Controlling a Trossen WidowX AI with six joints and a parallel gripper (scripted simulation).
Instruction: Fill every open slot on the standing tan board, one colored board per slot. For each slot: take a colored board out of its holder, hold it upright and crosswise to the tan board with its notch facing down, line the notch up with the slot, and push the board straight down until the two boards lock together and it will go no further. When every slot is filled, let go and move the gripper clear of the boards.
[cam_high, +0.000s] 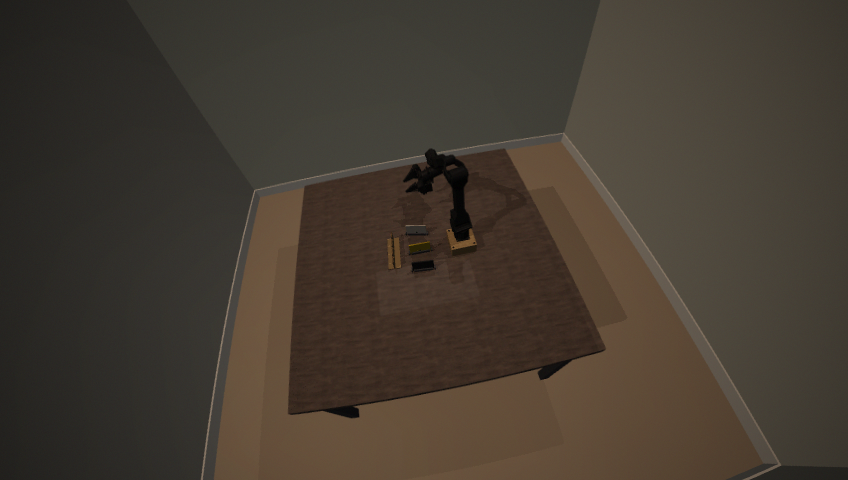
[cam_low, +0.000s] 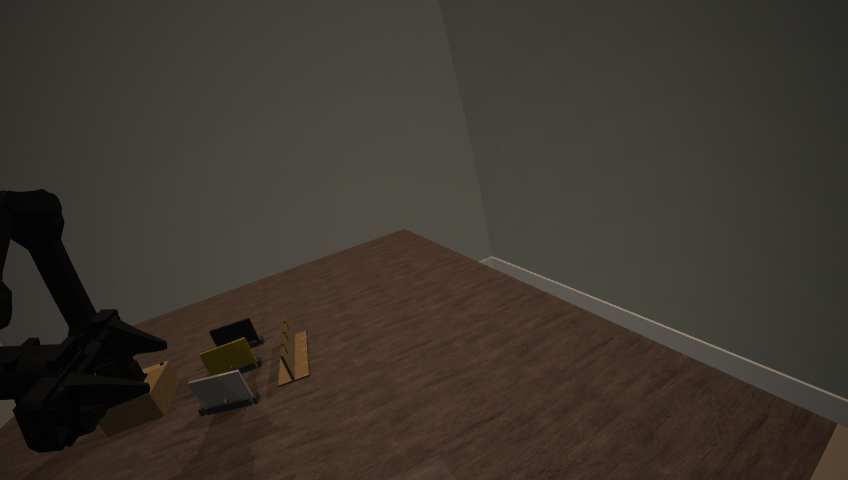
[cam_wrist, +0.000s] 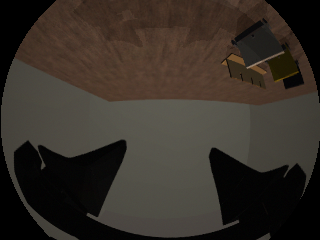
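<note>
Tan slotted board (cam_high: 390, 253) (cam_low: 288, 352) (cam_wrist: 246, 75) standing upright, flat rectangular boards in white (cam_high: 416, 230) (cam_low: 221, 391) (cam_wrist: 260, 46), yellow (cam_high: 420, 247) (cam_low: 228, 355) (cam_wrist: 283, 65) and black (cam_high: 423, 265) (cam_low: 235, 332) (cam_wrist: 294, 80), black claw (cam_high: 408, 182) (cam_low: 157, 366) (cam_wrist: 168, 150) spread wide

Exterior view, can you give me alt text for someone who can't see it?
Black, yellow and white boards stand in separate holders beside a slotted tan board; the robot's open, empty jaws hang at left, above the wooden tabletop.
</note>
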